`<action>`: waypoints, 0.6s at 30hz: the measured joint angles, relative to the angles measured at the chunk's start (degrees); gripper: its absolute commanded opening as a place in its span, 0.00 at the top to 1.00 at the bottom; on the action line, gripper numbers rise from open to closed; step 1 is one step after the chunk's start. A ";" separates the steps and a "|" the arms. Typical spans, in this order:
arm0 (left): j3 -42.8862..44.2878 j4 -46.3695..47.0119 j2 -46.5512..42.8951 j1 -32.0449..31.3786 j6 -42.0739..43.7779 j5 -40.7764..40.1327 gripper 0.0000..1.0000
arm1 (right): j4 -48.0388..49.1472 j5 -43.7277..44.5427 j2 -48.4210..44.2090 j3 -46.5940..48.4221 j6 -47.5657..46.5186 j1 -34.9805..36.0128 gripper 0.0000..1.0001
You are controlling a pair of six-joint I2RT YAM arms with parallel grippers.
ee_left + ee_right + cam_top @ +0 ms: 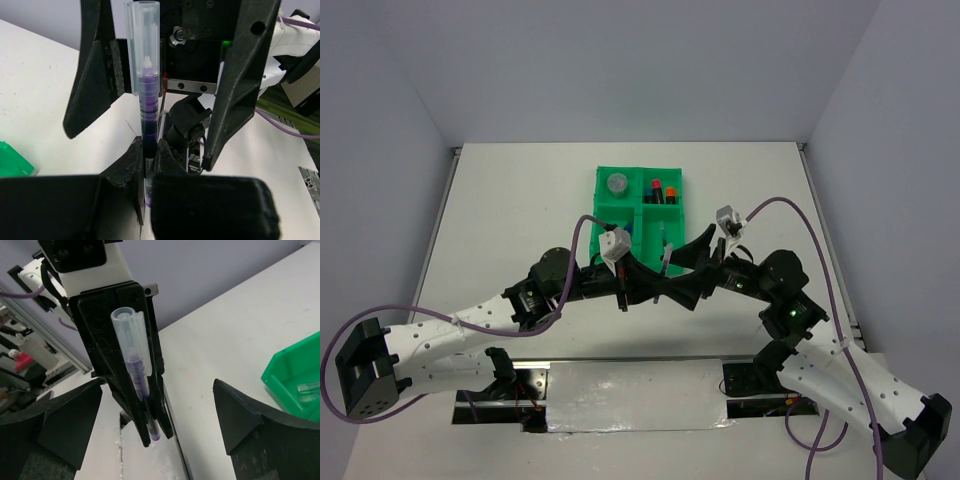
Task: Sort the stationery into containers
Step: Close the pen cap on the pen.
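My left gripper (658, 284) is shut on a thin pen with purple-blue ink and a long clear cap (145, 55), held above the table in front of the green four-compartment tray (603, 207). It grips the barrel's lower end (148, 150), and the capped end sticks out past the fingers. My right gripper (695, 268) is wide open and faces the left one. Its fingers (235, 410) stand on either side of the pen (134, 360) without touching it. The tray holds a grey disc (617, 184), red-capped markers (658, 189) and blue pens (629, 232).
The tray's corner shows in the left wrist view (12, 161). Its near wall shows in the right wrist view (287, 372), with a small clear item (307, 389) inside. Purple cables (790, 205) loop over both arms. White walls enclose the table.
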 measured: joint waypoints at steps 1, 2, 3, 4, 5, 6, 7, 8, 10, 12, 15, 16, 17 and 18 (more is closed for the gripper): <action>0.00 0.00 0.00 0.00 0.02 0.00 1.00 | -0.52 0.20 -0.39 0.00 0.02 0.00 0.00; 0.00 0.02 -0.02 0.00 0.02 0.04 1.00 | -0.96 0.28 -0.94 0.00 -0.20 0.00 0.00; 0.00 0.02 -0.02 0.02 0.02 0.22 1.00 | -1.20 0.31 -1.31 0.04 -0.48 0.00 0.00; 0.00 0.07 0.00 0.00 0.00 0.37 1.00 | -1.64 0.37 -1.46 0.31 -0.74 0.00 0.00; 0.00 0.07 0.00 0.00 -0.02 0.70 1.00 | -2.27 0.57 -1.49 0.79 -1.09 0.00 0.00; 0.00 0.09 0.00 0.00 -0.04 1.07 1.00 | -2.75 0.70 -1.49 1.36 -1.44 0.00 0.00; 0.00 0.11 0.00 0.00 -0.07 1.51 1.00 | -3.23 0.72 -1.40 2.14 -1.79 -0.04 0.00; 0.00 0.13 0.00 0.00 -0.07 1.97 1.00 | -3.58 0.66 -1.16 2.99 -2.01 -0.15 0.00; 0.00 0.28 0.00 0.00 -0.11 2.80 1.00 | -3.80 0.39 -0.46 4.85 -2.32 -0.28 0.00; 0.00 0.55 0.00 -0.11 -0.13 3.58 1.00 | -3.78 -0.02 0.42 6.82 -2.71 -0.39 0.02; 0.00 0.87 0.00 -0.28 -0.22 4.61 1.00 | -3.67 -0.48 1.73 8.85 -3.26 -0.68 0.07; 0.00 0.96 0.00 -0.33 -0.22 4.83 1.00 | -3.50 -0.66 2.03 9.11 -3.30 -0.81 0.11; 0.00 1.01 0.00 -0.37 -0.22 5.01 1.00 | -3.26 -1.03 2.34 9.18 -3.32 -0.94 0.14; 0.00 1.01 0.00 -0.37 -0.22 5.20 1.00 | -3.26 -1.33 2.60 9.18 -3.32 -1.05 0.18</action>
